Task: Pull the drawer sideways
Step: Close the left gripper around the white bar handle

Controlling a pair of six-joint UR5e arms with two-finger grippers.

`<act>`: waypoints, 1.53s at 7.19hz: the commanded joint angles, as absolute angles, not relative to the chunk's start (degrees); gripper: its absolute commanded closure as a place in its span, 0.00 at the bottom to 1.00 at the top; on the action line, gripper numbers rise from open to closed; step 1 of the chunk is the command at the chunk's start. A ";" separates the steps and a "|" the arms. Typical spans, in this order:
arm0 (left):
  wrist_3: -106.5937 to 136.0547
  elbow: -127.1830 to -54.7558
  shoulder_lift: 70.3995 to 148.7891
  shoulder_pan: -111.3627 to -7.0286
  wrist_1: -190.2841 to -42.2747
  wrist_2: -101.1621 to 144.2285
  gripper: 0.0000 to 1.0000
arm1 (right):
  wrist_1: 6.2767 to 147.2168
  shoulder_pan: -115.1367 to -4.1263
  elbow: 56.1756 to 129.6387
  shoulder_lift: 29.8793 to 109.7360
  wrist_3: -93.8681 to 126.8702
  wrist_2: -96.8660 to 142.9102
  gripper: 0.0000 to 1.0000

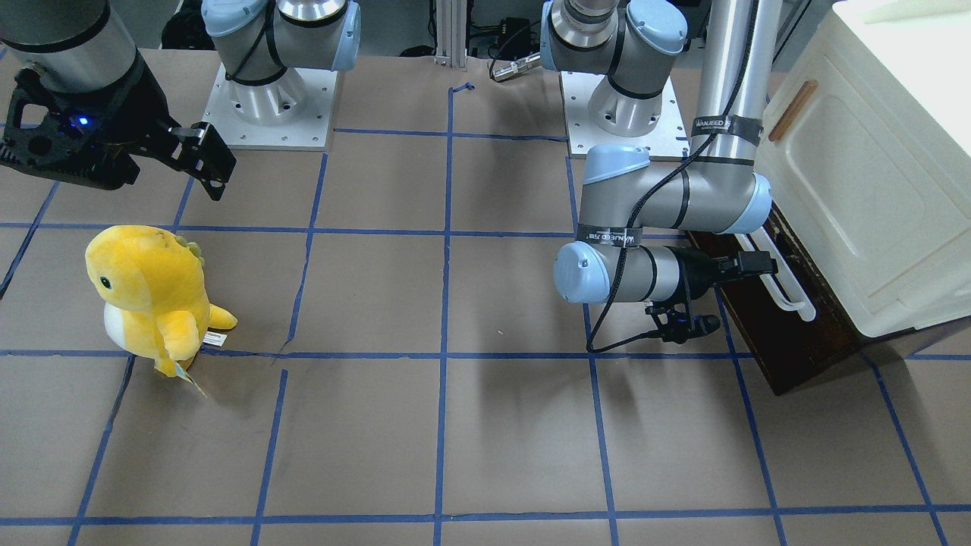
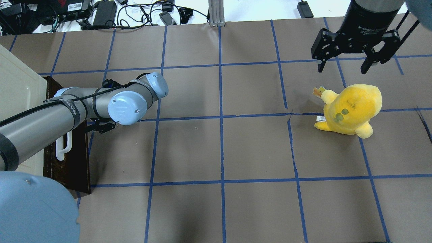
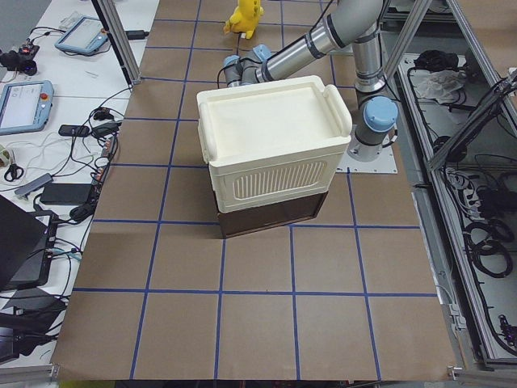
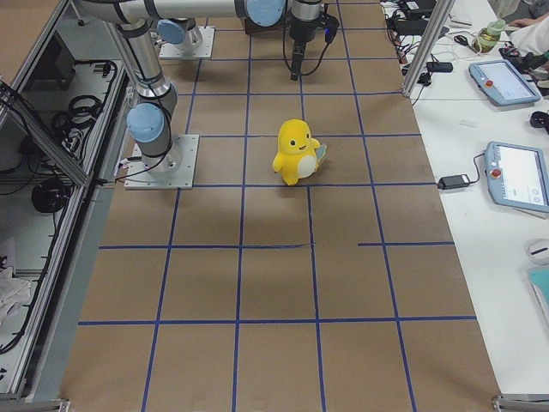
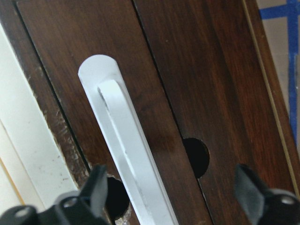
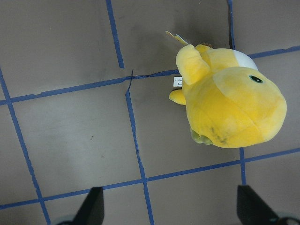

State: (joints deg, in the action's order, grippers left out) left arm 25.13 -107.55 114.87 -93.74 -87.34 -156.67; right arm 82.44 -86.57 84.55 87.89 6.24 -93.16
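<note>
The drawer (image 1: 766, 341) has a dark brown wooden front and sits at the base of the cream cabinet (image 1: 872, 167). Its long white bar handle (image 1: 789, 292) also shows in the overhead view (image 2: 64, 148). My left gripper (image 1: 758, 262) is at the handle's upper end. In the left wrist view the gripper (image 5: 171, 197) is open. One of its fingertips (image 5: 96, 185) is on each side of the handle (image 5: 126, 145), close to the drawer front (image 5: 187, 70). My right gripper (image 2: 344, 65) is open and empty, high above the table's far side.
A yellow plush toy (image 2: 351, 108) stands on the brown gridded table below the right gripper; it also shows in the right wrist view (image 6: 229, 103). The cabinet (image 3: 275, 137) stands on the table on my left. Cables and devices lie beyond the table's far edge.
</note>
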 commanded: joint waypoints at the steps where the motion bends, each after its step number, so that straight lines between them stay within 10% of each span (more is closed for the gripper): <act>1: 30.11 -107.58 115.75 -93.60 -87.36 -159.76 0.17 | 82.44 -86.57 84.55 87.89 6.24 -93.16 0.00; 5: 34.80 -107.93 116.80 -93.60 -87.54 -165.66 0.24 | 82.44 -86.57 84.55 87.89 6.24 -93.16 0.00; 8: 34.89 -107.93 116.72 -93.60 -87.54 -165.67 0.66 | 82.44 -86.57 84.55 87.89 6.24 -93.16 0.00; 11: 34.89 -108.10 116.37 -93.87 -87.54 -165.59 0.77 | 82.44 -86.49 84.55 87.89 6.24 -93.16 0.00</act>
State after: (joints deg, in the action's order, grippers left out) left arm 34.90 -108.00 116.56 -93.69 -87.56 -165.57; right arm 82.44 -86.56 84.55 87.89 6.24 -93.16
